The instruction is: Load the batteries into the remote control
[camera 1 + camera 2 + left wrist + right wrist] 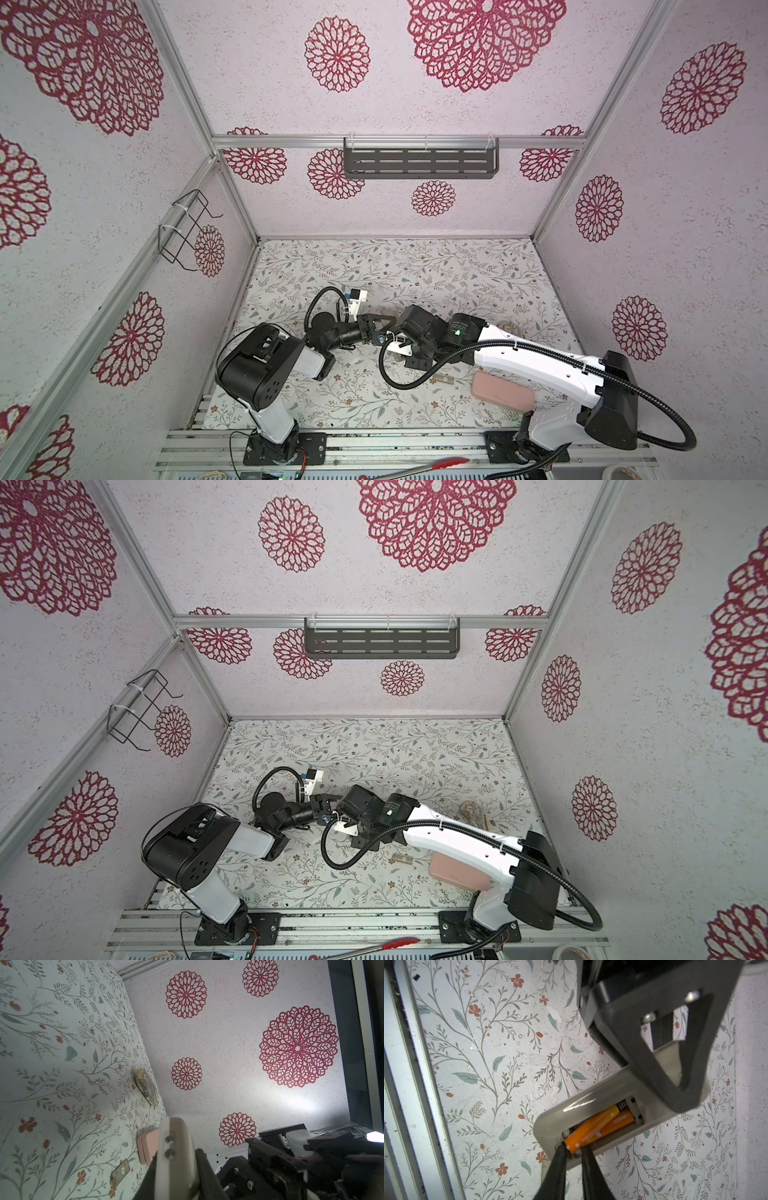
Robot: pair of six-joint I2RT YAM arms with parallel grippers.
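Honestly, right gripper [574, 1148] is closing on the top battery's end, jaws nearly shut, lower middle of frame; it lies crooked over the other battery [619, 1122] in the remote [591, 1093] that left gripper [683, 1095] clamps. Pushed skewed, it'll jam or pop out

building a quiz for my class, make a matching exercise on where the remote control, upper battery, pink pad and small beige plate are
1 remote control
2 upper battery
3 pink pad
4 small beige plate

A end between the right tool tips
B partly under the right arm
C clamped in the left tool
D on the table beside the pad

Pairs: 1-C, 2-A, 3-B, 4-D
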